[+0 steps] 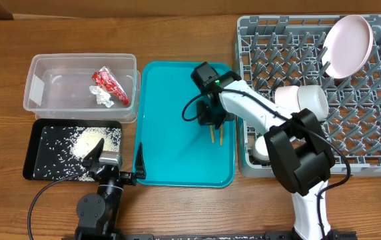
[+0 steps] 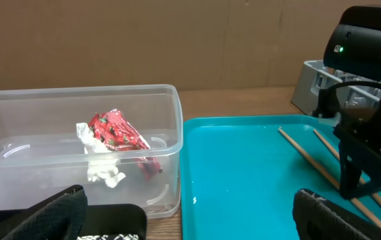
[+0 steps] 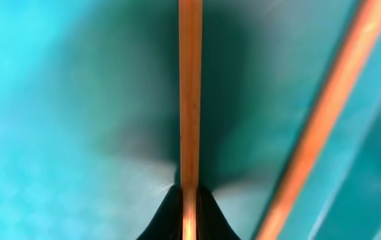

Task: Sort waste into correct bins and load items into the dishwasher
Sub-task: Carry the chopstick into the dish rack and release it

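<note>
Two thin wooden chopsticks [image 1: 217, 137] lie on the teal tray [image 1: 170, 153]. My right gripper [image 1: 212, 122] is down on them and shut on one chopstick [image 3: 189, 100]. The other chopstick [image 3: 324, 120] lies free beside it. The red snack wrapper [image 1: 110, 85] lies in the clear tub [image 1: 40, 67]; it also shows in the left wrist view [image 2: 117, 130]. Rice grains [image 1: 87, 141] cover the black tray [image 1: 34, 160]. My left gripper [image 1: 116, 163] is open and empty at the near edge between the black tray and the teal tray. The pink bowl [image 1: 347, 43] stands on edge in the grey dish rack [image 1: 377, 133].
A pale bowl [image 1: 302, 100] sits in the rack by my right arm. A small white round thing [image 1: 262, 148], partly hidden under the arm, sits at the rack's near left corner. In the left wrist view the right gripper [image 2: 367, 133] stands over the chopsticks [image 2: 310, 157].
</note>
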Controlling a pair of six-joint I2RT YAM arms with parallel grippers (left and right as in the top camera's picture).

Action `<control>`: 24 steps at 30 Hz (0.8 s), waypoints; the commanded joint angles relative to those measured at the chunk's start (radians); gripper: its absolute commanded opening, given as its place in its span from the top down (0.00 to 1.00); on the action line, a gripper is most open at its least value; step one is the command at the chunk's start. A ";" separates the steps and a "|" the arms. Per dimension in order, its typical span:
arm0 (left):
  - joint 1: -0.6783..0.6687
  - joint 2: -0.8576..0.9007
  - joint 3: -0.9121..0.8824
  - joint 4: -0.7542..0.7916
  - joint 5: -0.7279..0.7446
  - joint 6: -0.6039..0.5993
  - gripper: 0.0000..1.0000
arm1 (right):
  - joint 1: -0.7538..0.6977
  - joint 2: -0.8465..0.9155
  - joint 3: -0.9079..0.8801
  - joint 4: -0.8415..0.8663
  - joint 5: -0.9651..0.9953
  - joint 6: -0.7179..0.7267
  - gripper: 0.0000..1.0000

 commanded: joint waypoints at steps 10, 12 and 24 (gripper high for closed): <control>0.006 -0.003 -0.004 -0.002 0.008 -0.009 0.00 | -0.153 -0.283 0.112 -0.034 0.109 -0.098 0.96; 0.006 -0.003 -0.004 -0.002 0.008 -0.009 0.00 | -0.187 -0.274 0.104 -0.058 0.109 -0.146 0.96; 0.006 -0.003 -0.004 -0.002 0.008 -0.009 0.00 | -0.219 -0.209 0.080 -0.148 0.241 -0.232 0.65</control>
